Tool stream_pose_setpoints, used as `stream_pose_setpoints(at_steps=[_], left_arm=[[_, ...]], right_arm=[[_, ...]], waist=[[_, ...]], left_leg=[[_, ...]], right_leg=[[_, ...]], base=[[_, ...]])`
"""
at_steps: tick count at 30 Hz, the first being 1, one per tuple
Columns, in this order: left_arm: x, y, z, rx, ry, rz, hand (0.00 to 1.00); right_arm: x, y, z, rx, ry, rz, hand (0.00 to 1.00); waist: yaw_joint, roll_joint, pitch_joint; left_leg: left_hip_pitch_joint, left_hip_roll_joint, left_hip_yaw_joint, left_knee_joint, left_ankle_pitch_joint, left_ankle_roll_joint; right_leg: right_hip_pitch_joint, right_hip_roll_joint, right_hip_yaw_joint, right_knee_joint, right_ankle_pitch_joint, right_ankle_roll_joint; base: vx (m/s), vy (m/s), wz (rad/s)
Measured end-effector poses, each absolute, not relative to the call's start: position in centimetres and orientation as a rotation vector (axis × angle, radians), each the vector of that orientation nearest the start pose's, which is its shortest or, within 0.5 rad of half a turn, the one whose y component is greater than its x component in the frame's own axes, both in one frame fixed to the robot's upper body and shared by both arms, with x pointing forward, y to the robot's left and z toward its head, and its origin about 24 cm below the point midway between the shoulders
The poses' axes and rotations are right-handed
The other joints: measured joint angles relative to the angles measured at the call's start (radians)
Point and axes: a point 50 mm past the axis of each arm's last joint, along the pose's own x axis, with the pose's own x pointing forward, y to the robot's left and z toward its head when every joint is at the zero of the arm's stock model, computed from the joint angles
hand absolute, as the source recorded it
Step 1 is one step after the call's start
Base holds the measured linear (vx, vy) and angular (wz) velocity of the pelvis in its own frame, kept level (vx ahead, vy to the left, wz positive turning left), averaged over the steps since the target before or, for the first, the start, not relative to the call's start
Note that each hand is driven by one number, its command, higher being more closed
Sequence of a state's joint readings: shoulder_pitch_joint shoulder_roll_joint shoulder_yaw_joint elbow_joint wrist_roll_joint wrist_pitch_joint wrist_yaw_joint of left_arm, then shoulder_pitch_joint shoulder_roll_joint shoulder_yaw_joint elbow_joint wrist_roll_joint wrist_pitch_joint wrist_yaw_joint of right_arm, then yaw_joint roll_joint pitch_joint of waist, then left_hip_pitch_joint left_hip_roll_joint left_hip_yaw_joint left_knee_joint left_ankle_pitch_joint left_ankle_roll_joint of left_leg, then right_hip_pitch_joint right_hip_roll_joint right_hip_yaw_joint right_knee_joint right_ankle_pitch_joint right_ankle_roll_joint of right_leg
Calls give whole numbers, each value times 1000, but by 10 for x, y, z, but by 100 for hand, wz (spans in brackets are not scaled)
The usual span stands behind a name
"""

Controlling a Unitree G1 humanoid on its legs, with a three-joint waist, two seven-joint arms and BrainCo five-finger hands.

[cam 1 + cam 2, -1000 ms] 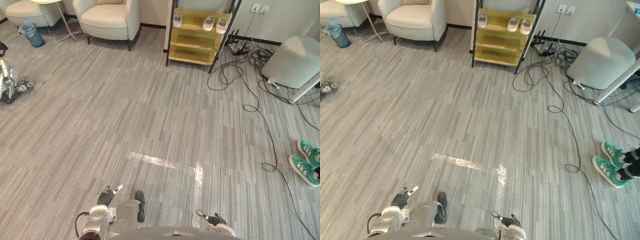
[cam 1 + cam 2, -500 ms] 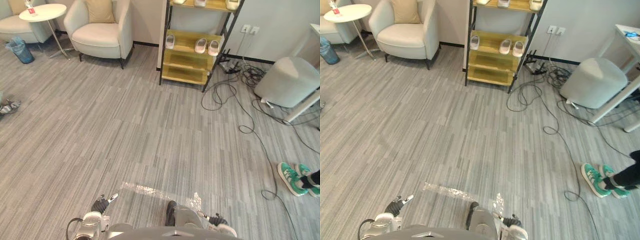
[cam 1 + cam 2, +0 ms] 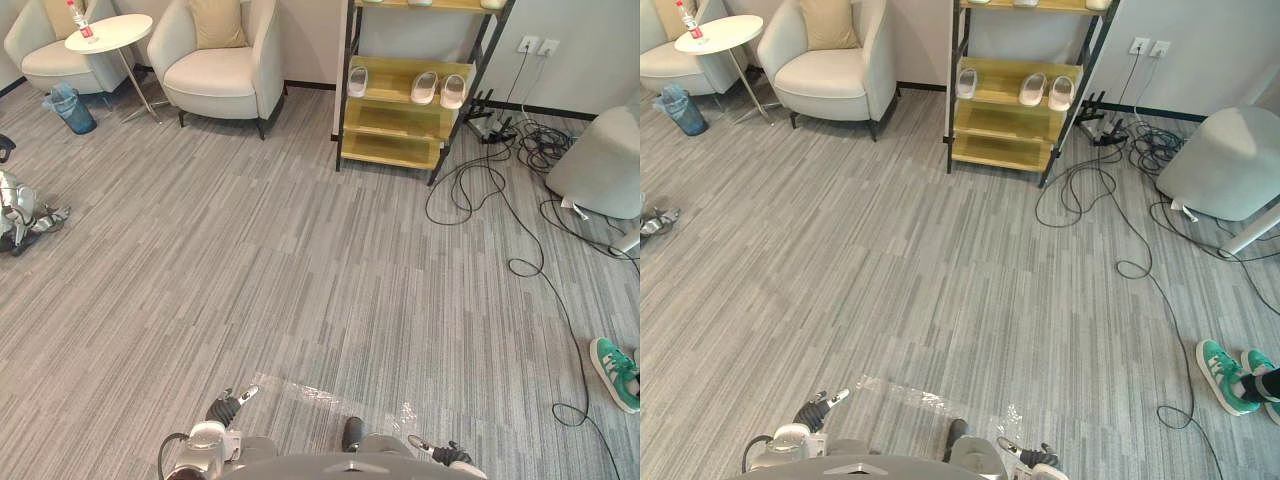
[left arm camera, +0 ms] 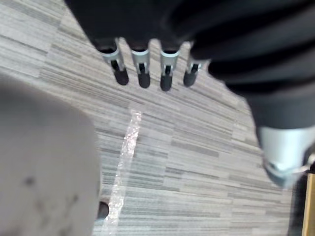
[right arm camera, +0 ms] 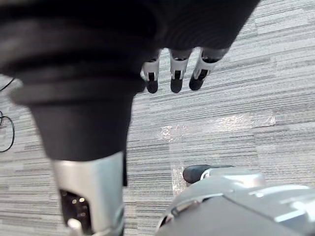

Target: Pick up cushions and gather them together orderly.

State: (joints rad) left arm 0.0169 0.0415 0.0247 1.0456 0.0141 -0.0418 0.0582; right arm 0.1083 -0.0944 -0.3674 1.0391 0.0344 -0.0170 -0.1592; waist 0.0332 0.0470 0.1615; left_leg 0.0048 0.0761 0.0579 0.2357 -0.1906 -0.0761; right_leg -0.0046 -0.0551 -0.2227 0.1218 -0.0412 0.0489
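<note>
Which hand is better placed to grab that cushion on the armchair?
Probably the left hand: the cushion lies far ahead toward the robot's left. The right hand is open and empty too, and both are far off.

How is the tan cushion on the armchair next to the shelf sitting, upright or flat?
Upright. The tan cushion stands on edge on the seat of the white armchair, leaning against its backrest.

armchair point(image 3: 225, 82), round table point(image 3: 105, 33), shoe rack point(image 3: 395, 148), green sneakers point(image 3: 1223, 362)
</note>
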Motion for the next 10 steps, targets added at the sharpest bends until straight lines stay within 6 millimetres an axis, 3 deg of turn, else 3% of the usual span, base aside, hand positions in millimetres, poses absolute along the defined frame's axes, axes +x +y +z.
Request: stream_pose_setpoints(at_steps=[2,3,6,10], left_arm=[[122,173,-156,61,1027,103,0],[123,175,-155,59,1022,114,0],[121,180,-156,72,1032,118,0],[119,180,-157,74,1039,117,0]], right_arm=[[72,-239,-157,45,1107,-581,0],[72,-236,-158,51,1111,-578,0],[69,-234,-159,63,1118,-584,0],[69,-236,-158,72,1114,-601,0]], waist=[[-7,-1,-13],[-2,-18,-8],[-6,-28,-14],[-5,-23,-19]], left_leg=[[25,-25,31,-27,3,20],[39,-36,55,-44,5,26],[80,-64,57,-75,10,35],[102,-81,46,-82,14,41]], right_leg=[[8,-6,48,-9,22,26],[9,-12,69,-24,27,28],[24,-27,88,-41,34,37],[52,-34,101,-74,36,39]], base=[[161,180,-36],[183,184,-34],[169,104,-17],[114,46,-8]])
